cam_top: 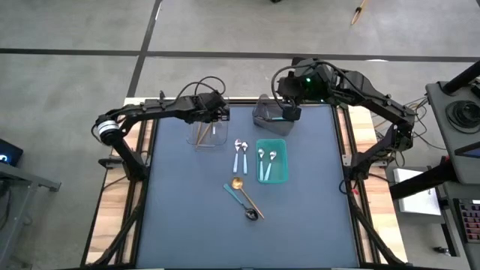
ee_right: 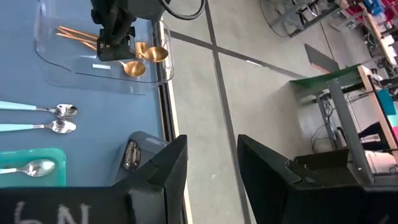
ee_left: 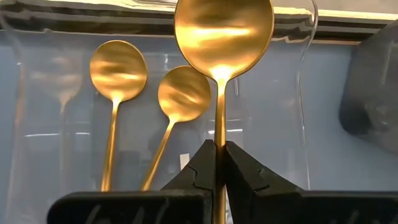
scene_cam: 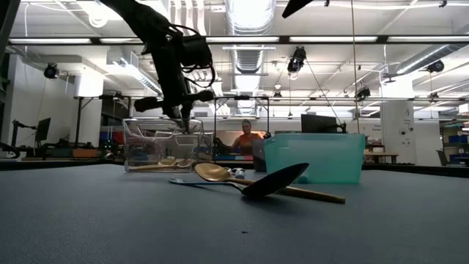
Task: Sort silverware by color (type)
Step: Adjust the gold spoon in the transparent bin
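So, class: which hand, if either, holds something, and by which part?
The left hand pinches a gold spoon by its handle, above the clear bin. The right hand holds nothing.

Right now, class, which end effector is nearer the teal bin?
Right. The right end effector hovers over the grey bin just behind the teal bin; the left end effector is over the clear bin, farther off.

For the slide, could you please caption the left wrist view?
Left gripper holds a gold spoon over the clear bin.

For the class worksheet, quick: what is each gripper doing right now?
Left gripper: shut on a gold spoon over the clear bin.
Right gripper: open, empty, above the grey bin.
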You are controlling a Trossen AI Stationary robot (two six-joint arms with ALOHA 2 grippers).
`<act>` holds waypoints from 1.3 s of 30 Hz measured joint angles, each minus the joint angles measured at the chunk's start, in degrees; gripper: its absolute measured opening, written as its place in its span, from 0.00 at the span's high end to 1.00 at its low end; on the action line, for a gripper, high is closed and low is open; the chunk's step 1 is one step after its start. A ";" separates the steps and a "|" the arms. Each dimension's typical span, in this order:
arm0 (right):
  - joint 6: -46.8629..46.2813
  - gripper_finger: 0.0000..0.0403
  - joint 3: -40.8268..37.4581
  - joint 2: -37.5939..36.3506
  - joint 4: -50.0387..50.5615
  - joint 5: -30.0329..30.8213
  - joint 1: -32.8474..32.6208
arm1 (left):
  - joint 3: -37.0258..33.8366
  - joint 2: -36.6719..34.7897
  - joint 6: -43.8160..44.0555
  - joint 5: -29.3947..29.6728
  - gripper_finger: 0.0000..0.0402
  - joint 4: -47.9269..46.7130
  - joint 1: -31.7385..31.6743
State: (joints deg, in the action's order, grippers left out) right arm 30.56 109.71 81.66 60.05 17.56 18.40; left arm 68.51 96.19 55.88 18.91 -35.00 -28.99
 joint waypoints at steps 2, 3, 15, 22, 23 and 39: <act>-0.06 0.67 0.00 0.21 -0.11 0.00 0.19 | 0.28 0.67 -0.31 0.43 1.00 0.54 -0.04; -0.11 0.67 0.00 0.29 -0.15 0.01 0.21 | 0.57 1.06 -0.35 0.67 1.00 0.58 -0.04; -1.64 0.67 0.00 0.38 -0.35 -0.02 0.41 | 0.81 4.80 -0.29 -0.65 1.00 1.55 0.07; -2.53 0.67 0.00 0.40 -0.39 0.00 0.41 | 0.81 6.51 -0.05 -1.48 0.99 2.50 0.09; -2.53 0.67 0.00 0.40 -0.37 -0.02 0.41 | 0.81 6.56 -0.05 -1.48 0.99 2.81 0.09; -2.94 0.67 0.00 0.43 -0.41 0.00 0.38 | 0.78 9.65 0.00 -3.06 0.98 2.88 0.13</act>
State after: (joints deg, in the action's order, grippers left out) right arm 27.62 109.71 82.08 59.64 17.56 18.79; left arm 69.30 105.84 55.88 15.86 -32.12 -28.86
